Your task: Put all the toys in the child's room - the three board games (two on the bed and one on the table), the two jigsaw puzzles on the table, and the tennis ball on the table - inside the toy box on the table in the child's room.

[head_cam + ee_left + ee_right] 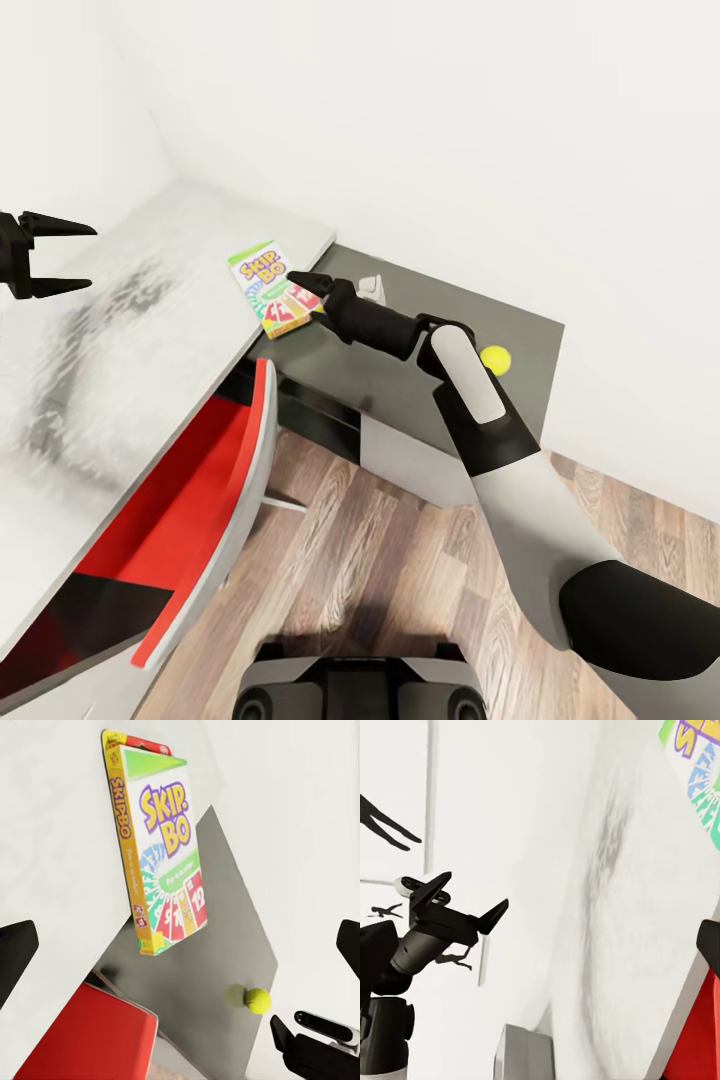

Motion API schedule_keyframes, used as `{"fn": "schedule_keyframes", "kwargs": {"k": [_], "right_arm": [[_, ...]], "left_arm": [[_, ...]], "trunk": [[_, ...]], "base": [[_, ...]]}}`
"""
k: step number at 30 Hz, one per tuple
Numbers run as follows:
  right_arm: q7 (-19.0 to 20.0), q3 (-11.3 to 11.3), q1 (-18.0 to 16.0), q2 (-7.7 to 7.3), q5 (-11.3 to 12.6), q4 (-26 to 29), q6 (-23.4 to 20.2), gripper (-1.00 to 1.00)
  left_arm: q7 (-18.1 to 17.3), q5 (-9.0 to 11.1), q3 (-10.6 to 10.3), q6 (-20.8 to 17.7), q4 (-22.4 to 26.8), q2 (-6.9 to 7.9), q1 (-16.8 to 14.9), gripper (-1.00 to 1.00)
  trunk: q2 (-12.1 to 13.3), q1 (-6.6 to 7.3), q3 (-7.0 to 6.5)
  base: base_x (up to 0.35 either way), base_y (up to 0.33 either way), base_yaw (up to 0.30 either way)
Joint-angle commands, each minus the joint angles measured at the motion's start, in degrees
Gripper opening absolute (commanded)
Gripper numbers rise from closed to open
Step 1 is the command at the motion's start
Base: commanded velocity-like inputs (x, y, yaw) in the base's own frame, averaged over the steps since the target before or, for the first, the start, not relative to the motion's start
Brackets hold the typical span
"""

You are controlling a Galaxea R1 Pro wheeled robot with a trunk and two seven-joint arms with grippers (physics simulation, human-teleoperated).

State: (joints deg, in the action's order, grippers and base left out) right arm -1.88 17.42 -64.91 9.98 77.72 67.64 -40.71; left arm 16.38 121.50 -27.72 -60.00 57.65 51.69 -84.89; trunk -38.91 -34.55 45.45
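While outstretched, right end effector (312, 285) beside Skip-Bo box (271, 289)

Skip-Bo box (271, 290): lower right corner hidden behind right gripper (306, 286); contact can't be told. In right wrist view the box (697, 776) is cut by the picture's edge, part of the print showing. Left gripper (62, 257) cut by head view's left edge, arm out of frame. Small pale object (372, 288) behind the right gripper half hidden, too small to identify. Red panel (190, 480) runs under the white tabletop (120, 340), mostly covered. Tabletop surface looks smeared, blurry.
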Motion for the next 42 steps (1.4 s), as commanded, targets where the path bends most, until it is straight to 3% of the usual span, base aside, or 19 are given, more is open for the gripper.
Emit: {"fn": "schedule_keyframes", "kwargs": {"k": [1, 24, 42], "right_arm": [[-0.21, -0.02, -0.04, 0.02, 0.25, 0.01, -0.14, 1.0], [-0.23, -0.11, 0.68, 0.02, 0.24, 0.99, -0.21, 1.0], [-0.25, -0.11, 0.75, 0.02, 0.24, 1.15, -0.33, 1.0]], "left_arm": [[0.41, 0.57, -0.23, 0.0, 0.01, 0.08, -0.11, 1.0], [0.41, 0.58, -1.27, 0.0, 0.01, -0.54, 0.76, 1.0], [0.41, 0.51, -1.28, 0.0, -0.26, -0.62, 1.98, 1.0]], "trunk": [[-0.06, -0.02, -0.04], [-0.06, -0.02, -2.21], [6.76, 3.71, -6.96]], "base": [[0.0, 0.0, 0.0], [0.0, 0.0, 0.0], [0.0, 0.0, 0.0]]}}
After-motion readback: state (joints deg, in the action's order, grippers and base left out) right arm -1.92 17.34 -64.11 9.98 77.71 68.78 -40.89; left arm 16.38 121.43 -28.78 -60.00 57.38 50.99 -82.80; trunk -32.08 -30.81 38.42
